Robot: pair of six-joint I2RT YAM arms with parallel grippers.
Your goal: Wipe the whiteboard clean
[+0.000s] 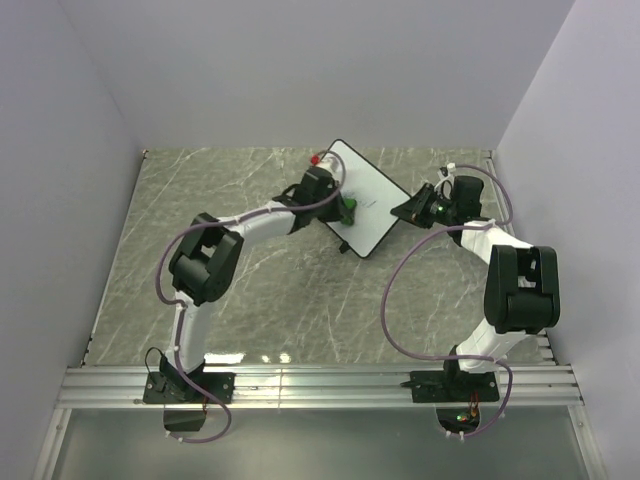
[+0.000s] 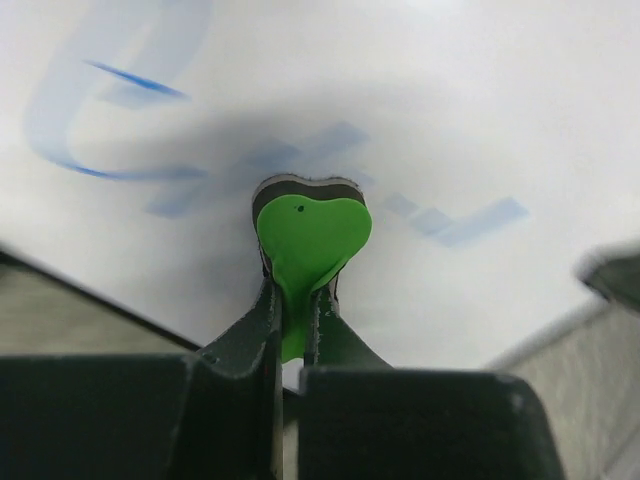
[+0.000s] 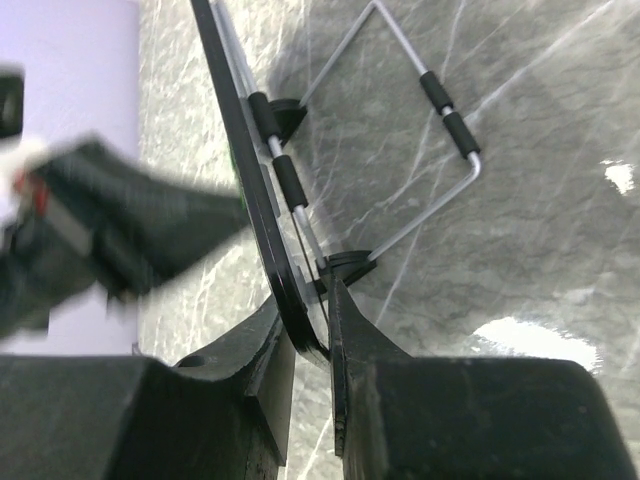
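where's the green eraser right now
The green eraser is pinched in the left gripper, held against the whiteboard face, near the far middle of the table in the top view.

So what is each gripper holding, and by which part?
Left gripper: green eraser, by its narrow end. Right gripper: whiteboard, by its edge.

- I see the whiteboard (image 1: 368, 203) upper centre of the overhead frame, white, black-edged, set diagonally.
- It stands tilted on a wire stand (image 3: 445, 105), blue marks (image 2: 130, 80) smeared.
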